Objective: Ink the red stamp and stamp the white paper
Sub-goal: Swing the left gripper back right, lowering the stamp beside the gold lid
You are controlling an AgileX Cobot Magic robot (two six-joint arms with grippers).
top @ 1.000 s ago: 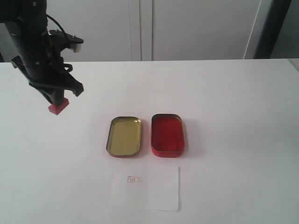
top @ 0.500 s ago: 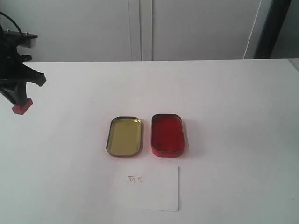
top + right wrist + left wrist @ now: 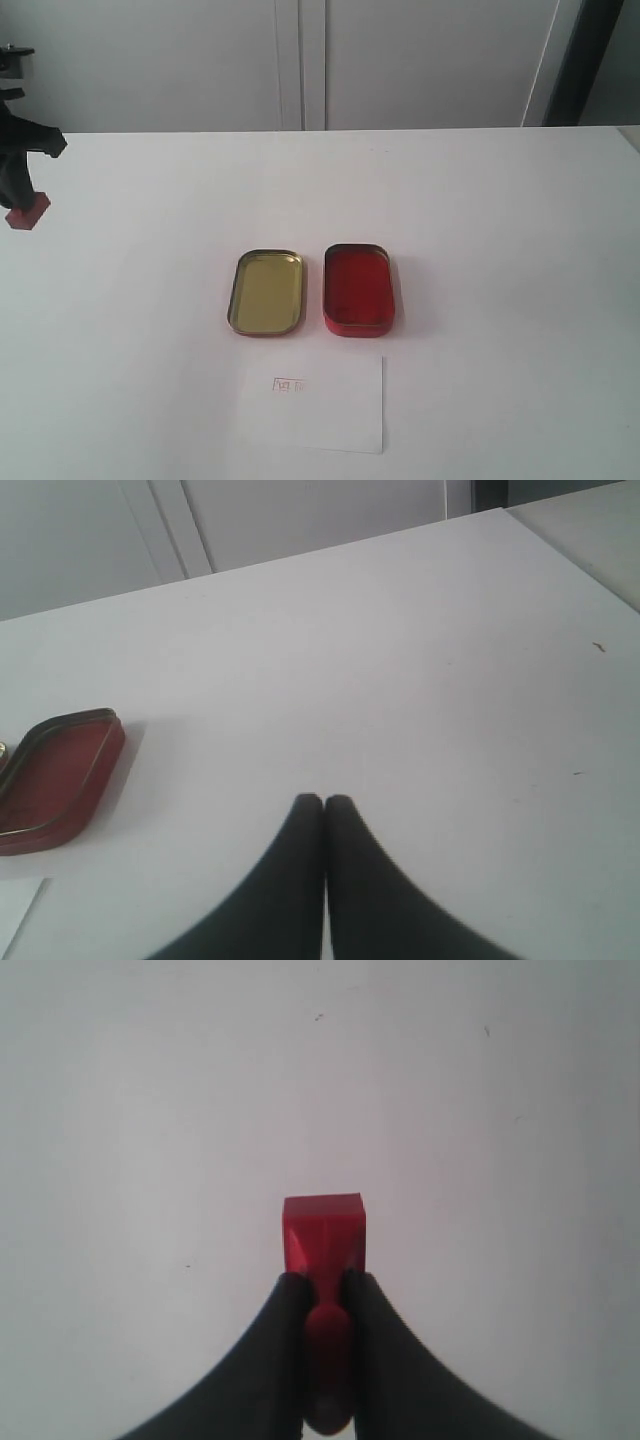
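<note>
The red stamp (image 3: 27,211) hangs at the far left edge of the exterior view, held by my left gripper (image 3: 17,195). In the left wrist view the stamp (image 3: 322,1235) points its square base away over bare white tabletop, its knob handle pinched between the black fingers (image 3: 285,1310); the left gripper (image 3: 322,1282) is shut on it. The white paper (image 3: 325,403) lies at the front centre with a small red imprint (image 3: 289,384). My right gripper (image 3: 323,802) is shut and empty, fingertips touching, well above the table; it does not show in the exterior view.
Two open tins sit mid-table: a gold-lined one (image 3: 267,292) and the red ink tin (image 3: 357,289) to its right, just behind the paper. The ink tin (image 3: 55,778) and a corner of the paper (image 3: 18,910) also show in the right wrist view.
My left arm has carried the stamp further left, from the left-middle of the table almost out of the exterior view. Tins and paper have not moved.
</note>
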